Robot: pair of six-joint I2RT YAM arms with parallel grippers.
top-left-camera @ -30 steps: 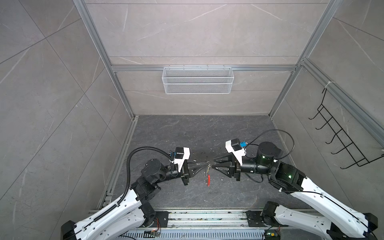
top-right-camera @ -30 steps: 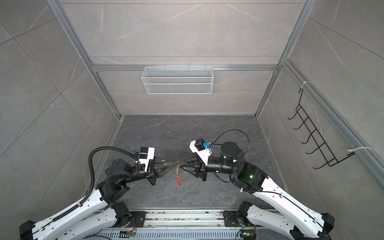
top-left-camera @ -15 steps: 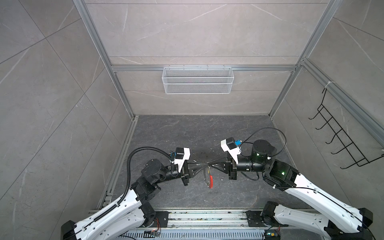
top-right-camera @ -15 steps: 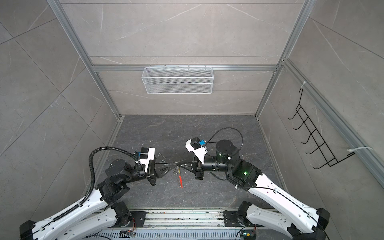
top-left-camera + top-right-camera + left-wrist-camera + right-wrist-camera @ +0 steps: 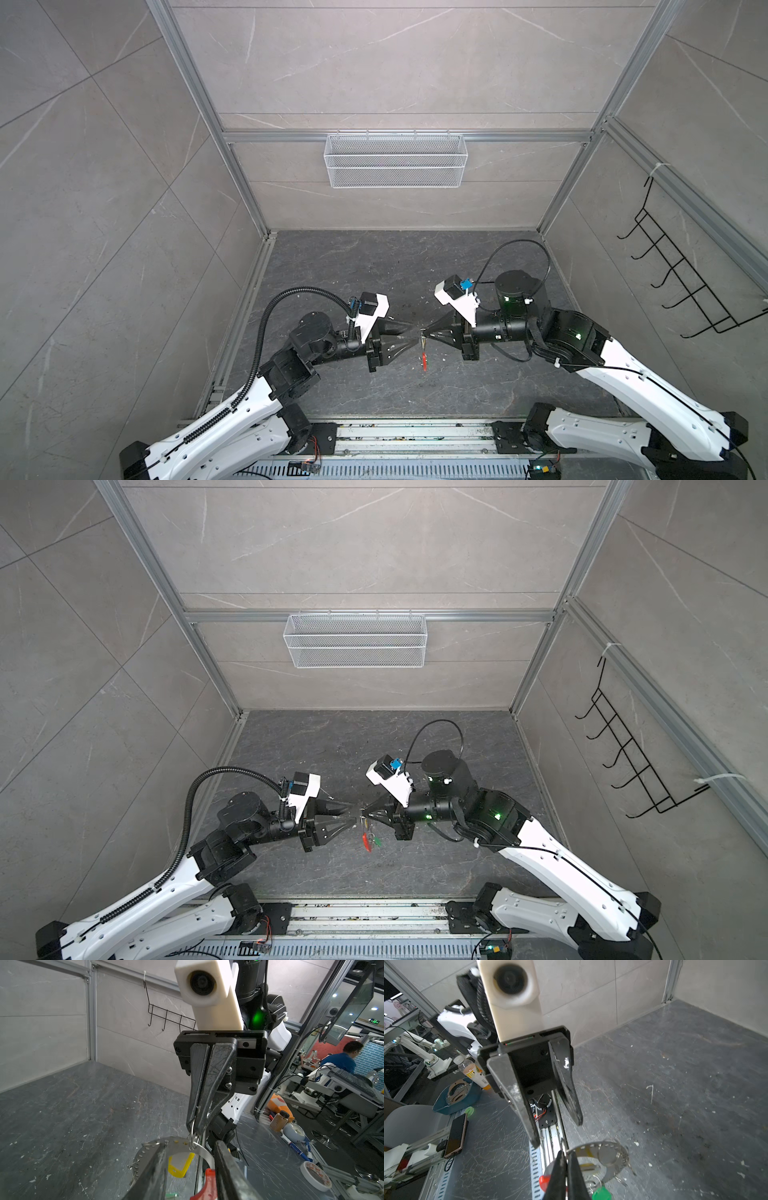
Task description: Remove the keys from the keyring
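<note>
the right hand (image 5: pixel 195 1128) is pinched closed on a small wire ring (image 5: pixel 195 1140) that loops through the upper edge of the keyring (image 5: pixel 178 1144), so the grey, hole-dotted band hangs from that hand above the dark table (image 5: pixel 72 1115). the left hand (image 5: pixel 556 1132) faces it with its jaws partly apart and nothing between them; in the right wrist view its fingertips (image 5: pixel 534 1141) stop just short of the band. in the left wrist view its two fingers (image 5: pixel 153 1169) frame the band on either side, and whether either one brushes the metal cannot be told. the yellow key (image 5: pixel 179 1165) hangs inside the curve of the band, just beside the red segment (image 5: pixel 207 1186) at the lower end. the green key (image 5: pixel 601 1193) dangles under the band on its own little ring, near the right hand's fingers. in both top views the two hands meet almost tip to tip over the front middle of the table, left hand (image 5: pixel 413 333) open and right hand (image 5: pixel 424 331) closed. the keyring is seen edge-on below the right hand's tip, its red segment (image 5: pixel 368 841) lowest and the green key (image 5: pixel 377 840) just beside it.
</note>
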